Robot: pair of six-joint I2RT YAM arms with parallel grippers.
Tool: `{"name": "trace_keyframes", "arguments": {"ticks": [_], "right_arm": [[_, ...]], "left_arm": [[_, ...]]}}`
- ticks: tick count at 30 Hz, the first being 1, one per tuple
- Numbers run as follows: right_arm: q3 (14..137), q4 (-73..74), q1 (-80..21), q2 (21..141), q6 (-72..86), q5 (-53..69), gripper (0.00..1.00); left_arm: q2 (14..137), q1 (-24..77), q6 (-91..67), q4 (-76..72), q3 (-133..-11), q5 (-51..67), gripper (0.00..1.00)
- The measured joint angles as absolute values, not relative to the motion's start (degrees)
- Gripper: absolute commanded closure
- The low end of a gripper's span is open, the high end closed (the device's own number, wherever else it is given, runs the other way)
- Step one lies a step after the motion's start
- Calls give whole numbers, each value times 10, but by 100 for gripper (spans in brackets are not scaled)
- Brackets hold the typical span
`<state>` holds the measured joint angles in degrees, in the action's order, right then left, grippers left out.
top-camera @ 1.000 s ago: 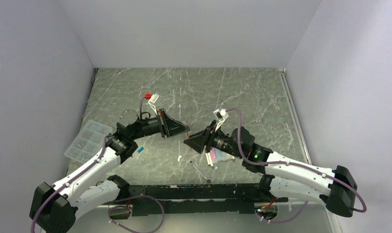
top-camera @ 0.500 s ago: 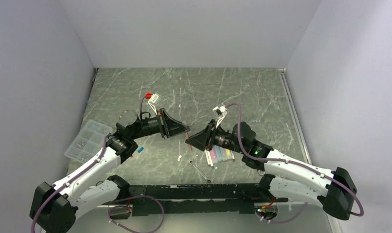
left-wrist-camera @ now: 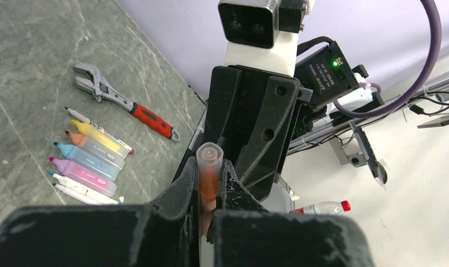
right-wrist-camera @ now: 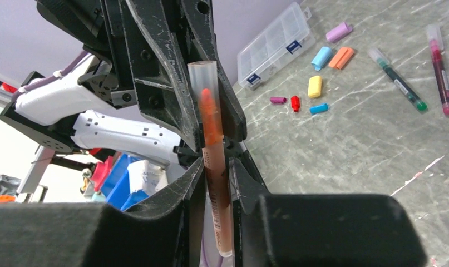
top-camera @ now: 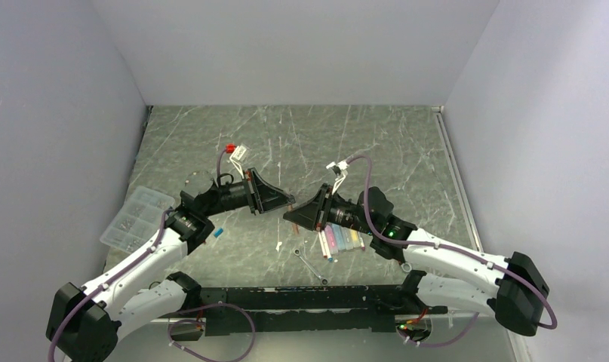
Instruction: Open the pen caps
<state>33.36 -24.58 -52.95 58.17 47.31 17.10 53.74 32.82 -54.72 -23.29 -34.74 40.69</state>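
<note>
An orange pen (right-wrist-camera: pixel 217 183) with a clear cap (right-wrist-camera: pixel 202 83) hangs above the table's middle between both grippers. My left gripper (left-wrist-camera: pixel 210 169) is shut on the cap (left-wrist-camera: pixel 210 167), whose closed end sticks out past its fingertips. My right gripper (right-wrist-camera: pixel 216 167) faces it, both fingers pressed against the pen's barrel. From above, the two grippers (top-camera: pixel 286 202) (top-camera: pixel 293 216) meet tip to tip. Loose pen caps lie on the table: purple (right-wrist-camera: pixel 339 31), blue (right-wrist-camera: pixel 322 57), orange (right-wrist-camera: pixel 341 57), yellow (right-wrist-camera: pixel 315 86) and red (right-wrist-camera: pixel 295 103).
Several highlighters and thin markers (top-camera: pixel 340 240) lie in a row under my right arm, beside a red-handled wrench (left-wrist-camera: pixel 122 101) and a small silver wrench (top-camera: pixel 310 265). A clear organiser box (top-camera: pixel 135 216) sits at the left. A green marker (right-wrist-camera: pixel 397 83) and a red marker (right-wrist-camera: pixel 440 67) lie apart.
My right arm has stayed roughly in place and its jaws have narrowed onto the pen's barrel. The left arm has held still with the pen.
</note>
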Motion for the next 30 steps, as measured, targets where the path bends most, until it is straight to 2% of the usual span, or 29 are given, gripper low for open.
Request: {"name": "trace_keyframes", "arguments": {"ticks": [2,12,20,25,30], "right_arm": [[334,-252,-530,583,475,173,100],[334,-239,-532,572,452,162,100],[344,-230,-536,529,444,80,100],[344,-208,-537,503,435,50,100],[323,-94,-536,456,430,39,100]], "left_arm": [[537,328,-548,-233,-347,406,100],[514,331,-560,-196,-349,355,100],[554,330,-562,-121,-450,334,100],[569,331,-569,-113,-465,336,100],[561,249,-543,-140,-487,173,100]]}}
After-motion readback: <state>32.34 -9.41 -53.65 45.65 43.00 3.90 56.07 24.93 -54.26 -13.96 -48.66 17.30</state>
